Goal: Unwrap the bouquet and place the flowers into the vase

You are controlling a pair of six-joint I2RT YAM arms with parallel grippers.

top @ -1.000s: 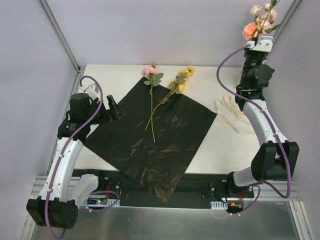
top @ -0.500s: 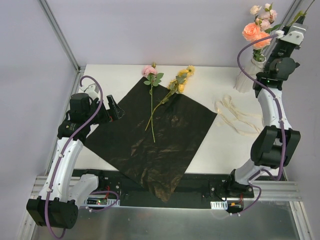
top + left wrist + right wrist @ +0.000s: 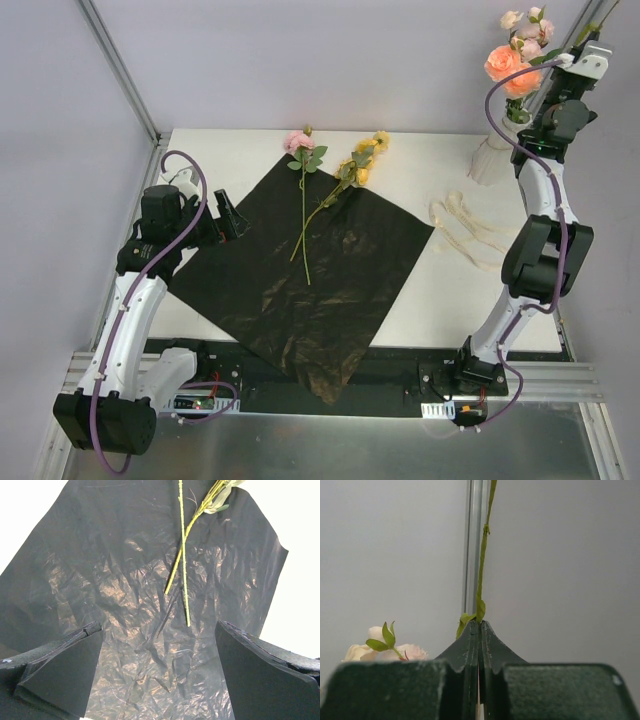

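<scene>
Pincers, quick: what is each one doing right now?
Left pincer: open, holding nothing.
Right pincer: closed on a green stem.

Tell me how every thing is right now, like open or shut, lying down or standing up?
Black sheet: unwrapped, spread flat on the table.
Pink flower: lying down, stem on the sheet.
Yellow flower: lying down, stem crossing the pink one's.
Ribbon: untied, loose on the table.
Vase: upright, flowers in it.
Left gripper: open, empty, above the sheet.
Right gripper: shut on a green stem.
</scene>
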